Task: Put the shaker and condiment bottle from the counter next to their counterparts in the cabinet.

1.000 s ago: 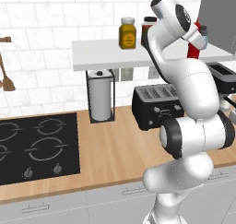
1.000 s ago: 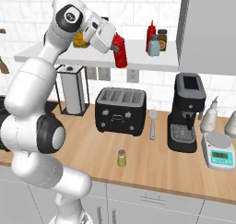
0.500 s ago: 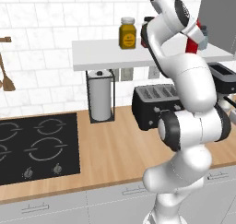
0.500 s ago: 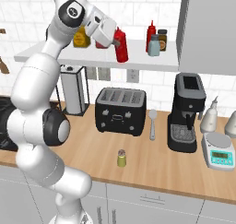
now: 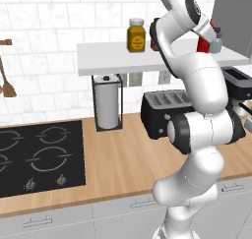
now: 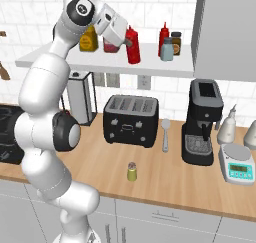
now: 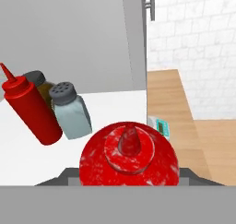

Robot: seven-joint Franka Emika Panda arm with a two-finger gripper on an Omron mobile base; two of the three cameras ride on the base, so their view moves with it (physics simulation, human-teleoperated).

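Since half a second ago my arm has carried the condiment bottle (image 6: 132, 45) further along above the cabinet (image 6: 100, 64), toward the red bottle already standing there; the base cameras have not shifted.

From the hand camera, closest to me is that condiment bottle (image 7: 129, 156) seen from its nozzle end, a round red body with the tapered cap pointing at the lens. My gripper (image 6: 124, 37) is clamped on it, holding it over the white board with its nozzle up. Just past it on the white surface stand the counterparts: a pale grey-blue shaker (image 7: 70, 110) with a dark perforated cap, and beside that a red squeeze bottle (image 7: 28, 108) with a pointed nozzle, both tilted in this rolled view. A dark-lidded jar (image 7: 39, 82) sits touching or just behind them. A grey panel (image 7: 73, 34) rises behind.

Down on the counter (image 6: 175, 179), the small yellow-green shaker (image 6: 132, 172) sits alone near the front edge, in front of the black toaster (image 6: 131, 119). To its right are a spoon (image 6: 165, 134), a black coffee machine (image 6: 204, 122) and a small scale (image 6: 239, 164). The left base camera shows the black cooktop (image 5: 37, 157) set into the wood, and a paper towel holder (image 5: 107, 103) under the shelf. A yellow jar (image 5: 136, 35) stands on the board. White tile backs the whole wall. I can read no writing on any label.
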